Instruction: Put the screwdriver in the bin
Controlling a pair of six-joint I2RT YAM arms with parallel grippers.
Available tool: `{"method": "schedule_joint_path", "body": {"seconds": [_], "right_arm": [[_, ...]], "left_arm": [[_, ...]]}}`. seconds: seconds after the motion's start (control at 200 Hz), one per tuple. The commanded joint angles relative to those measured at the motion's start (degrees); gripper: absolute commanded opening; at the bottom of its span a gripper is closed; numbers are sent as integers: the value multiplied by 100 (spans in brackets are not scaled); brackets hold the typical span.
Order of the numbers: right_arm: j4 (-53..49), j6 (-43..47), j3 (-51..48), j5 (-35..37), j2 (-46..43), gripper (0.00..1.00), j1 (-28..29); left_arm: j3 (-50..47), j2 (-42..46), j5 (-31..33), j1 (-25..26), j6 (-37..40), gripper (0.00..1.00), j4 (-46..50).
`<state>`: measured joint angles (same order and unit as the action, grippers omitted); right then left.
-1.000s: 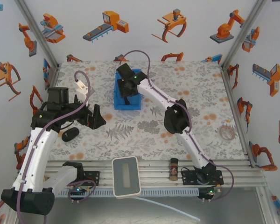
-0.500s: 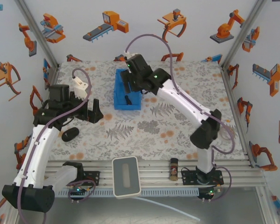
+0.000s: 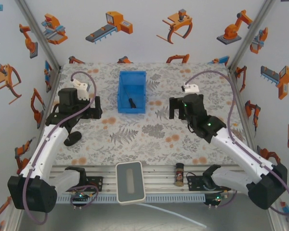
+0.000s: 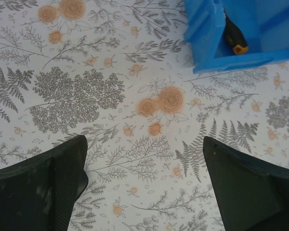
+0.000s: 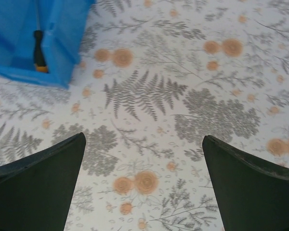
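On the left, my left hand (image 3: 97, 108) hung over the worktop (image 3: 149, 134) with its jaws spread wide and nothing between them. A black oval object (image 3: 72, 138) lay close under that arm. From its wrist view the same hand (image 4: 143, 144) looked across bare floral cloth toward the bin (image 4: 202, 29).

In the middle, the bin (image 3: 121, 94) stood upright, and the screwdriver (image 3: 131, 102) lay on its floor, orange handle tip toward the near wall (image 4: 233, 36). I judged the placing done, so what remained was parking the arms cleanly.

To do that well I would have kept both hands high and away from the blue walls, because a nudge could tip the bin.

On the right, my right hand (image 3: 172, 109) was likewise open and empty, well apart from the bin (image 5: 62, 33). A small brown bottle (image 3: 178, 174) at the near edge needed a wide berth.
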<state>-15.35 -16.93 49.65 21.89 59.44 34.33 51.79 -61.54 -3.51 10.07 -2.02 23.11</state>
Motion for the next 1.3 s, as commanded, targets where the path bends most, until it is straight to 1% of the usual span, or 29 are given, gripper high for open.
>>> {"method": "schedule_joint_path", "body": {"seconds": [0.0, 0.045, 0.15, 0.255, 0.32, 0.391, 0.501, 0.601, 0.696, 0.841, 0.891, 0.981, 1.061, 1.106, 1.177, 1.232, 1.292], "right_arm": [[739, -108, -806, 289, -492, 99, -544], [931, -110, -1086, 484, -670, 99, -720], [1376, 262, -1567, 721, -894, 99, -1166], [1904, 498, -1984, 695, -778, 99, -1683], [2622, 615, -2351, 756, -660, 99, -1920], [3503, 877, -2758, 643, -538, 99, -2189], [4196, 912, -3020, 325, -131, 99, -2737], [4906, 875, -3256, 81, 342, 99, -3050], [5694, 902, -3445, 5, 842, 99, -3179], [6258, 922, -3397, -157, 1467, 99, -3329], [6425, 934, -3362, -245, 1624, 99, -3385], [6676, 964, -3270, -379, 2014, 99, -3432], [7078, 1049, -3253, -604, 2429, 99, -3459], [7040, 1095, -3249, -846, 2462, 99, -3469], [7375, 1126, -3322, -910, 2717, 99, -3467], [7922, 1192, -3444, -998, 2957, 99, -3476], [7825, 1198, -3470, -1160, 2871, 99, -3477]], "left_arm": [[-415, -60, 392, -62, -175, 97, -989], [-574, -105, 463, -82, -160, 97, -1236], [-925, -256, 532, -166, -73, 97, -1798], [-1284, -440, 519, -376, -67, 97, -2391], [-1466, -563, 417, -578, -103, 97, -2652], [-1665, -633, 308, -822, -160, 97, -2958], [-2083, -621, 199, -1081, -176, 97, -3557], [-2468, -571, 102, -1177, -85, 97, -4102], [-2907, -685, 28, -1186, -113, 97, -4882], [-3179, -1289, 229, -1191, -99, 97, -6226], [-3100, -1450, 281, -1211, -130, 97, -6340], [-3029, -1804, 150, -1232, -200, 97, -6625], [-3085, -2181, 196, -1226, -270, 97, -7086], [-3125, -2385, 179, -1233, -279, 97, -7347], [-3215, -2661, 70, -1227, -240, 97, -7783], [-3286, -2688, -58, -1210, -173, 97, -7983], [-3306, -2622, -37, -1202, -162, 97, -7886]]}}
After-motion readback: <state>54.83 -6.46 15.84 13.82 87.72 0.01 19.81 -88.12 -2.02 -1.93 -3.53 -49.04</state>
